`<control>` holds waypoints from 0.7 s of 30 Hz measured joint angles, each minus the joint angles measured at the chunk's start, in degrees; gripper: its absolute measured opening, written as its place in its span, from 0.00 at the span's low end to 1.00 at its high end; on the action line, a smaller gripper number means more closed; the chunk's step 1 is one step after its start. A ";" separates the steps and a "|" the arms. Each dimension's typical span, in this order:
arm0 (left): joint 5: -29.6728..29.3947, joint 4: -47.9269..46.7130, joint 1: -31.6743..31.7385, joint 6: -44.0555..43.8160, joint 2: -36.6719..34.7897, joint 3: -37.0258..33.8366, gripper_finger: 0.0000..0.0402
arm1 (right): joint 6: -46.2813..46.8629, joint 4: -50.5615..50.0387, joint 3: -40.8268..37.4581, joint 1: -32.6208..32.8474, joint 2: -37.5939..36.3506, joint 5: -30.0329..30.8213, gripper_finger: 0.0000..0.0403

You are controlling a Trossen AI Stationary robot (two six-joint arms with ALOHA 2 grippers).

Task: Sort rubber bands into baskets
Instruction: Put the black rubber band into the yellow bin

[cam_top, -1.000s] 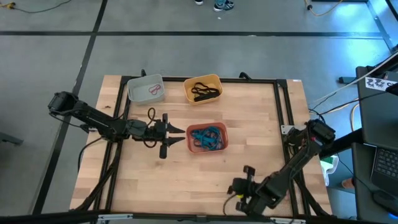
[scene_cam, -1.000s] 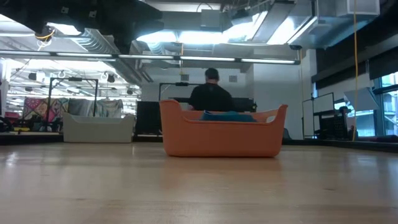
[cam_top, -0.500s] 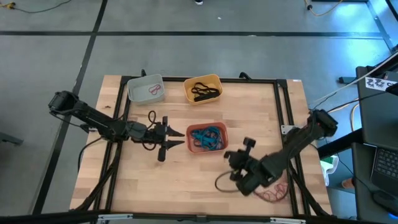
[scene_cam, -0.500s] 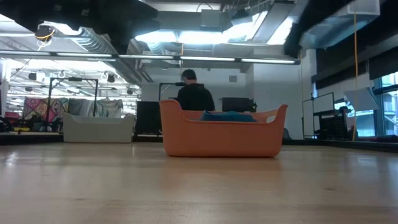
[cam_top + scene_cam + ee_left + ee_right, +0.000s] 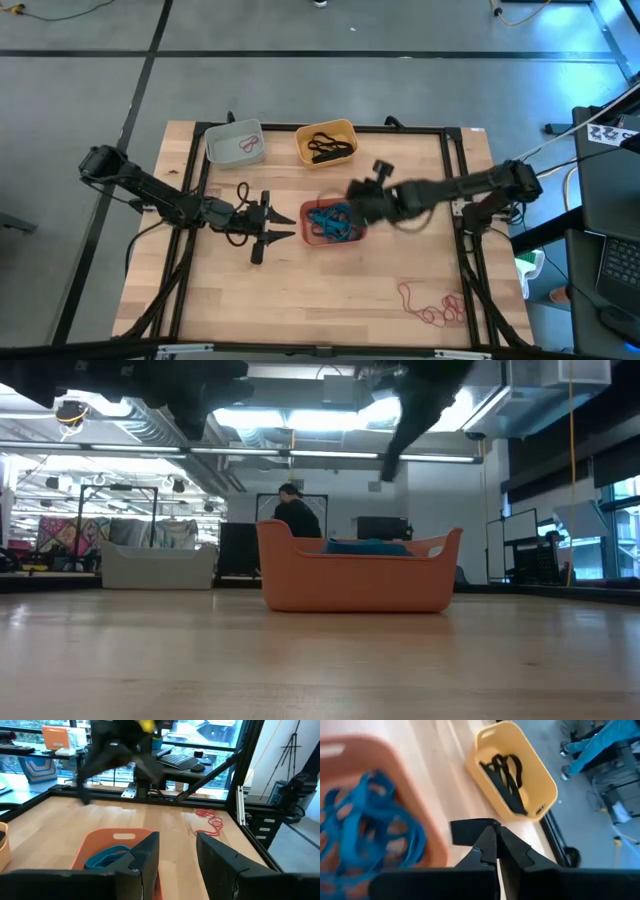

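Closed fingers on the right gripper (image 5: 358,199), pressed tip to tip with a black band between them, poised above the far-right edge of the salmon basket (image 5: 356,232) and blurred in motion. Parted fingers on the left gripper (image 5: 285,225), empty, aimed at the salmon basket from just off its left wall, well above the tabletop.

Taking the salmon basket, mid-table, as landmark: filled with blue rubber bands (image 5: 331,221); beyond it and slightly left, a yellow basket (image 5: 342,129) with black rubber bands (image 5: 324,147); further left of that, a pale grey basket (image 5: 221,148) with one red band (image 5: 249,145). Well off to the near right of the salmon basket, close to the table's near-right corner, a loose tangle of red rubber bands (image 5: 432,306), sprawled longer across the table than deep. Just left of the salmon basket, beside the left gripper, a loop of that gripper's own black cable.

Likely next target: the yellow basket, past the salmon basket. Far behind the table, a person (image 5: 294,520) standing
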 joint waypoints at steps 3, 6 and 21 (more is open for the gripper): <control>0.01 -0.02 0.02 0.02 0.01 0.00 0.32 | -5.88 6.90 -0.02 -5.99 0.02 -4.89 0.01; 0.01 -0.04 0.01 0.02 0.01 0.00 0.32 | -10.56 13.39 -0.02 -11.33 0.04 -11.10 0.01; 0.00 -0.61 -0.02 -0.31 0.04 0.00 0.32 | -14.05 28.75 -0.04 -31.76 8.19 -25.83 0.01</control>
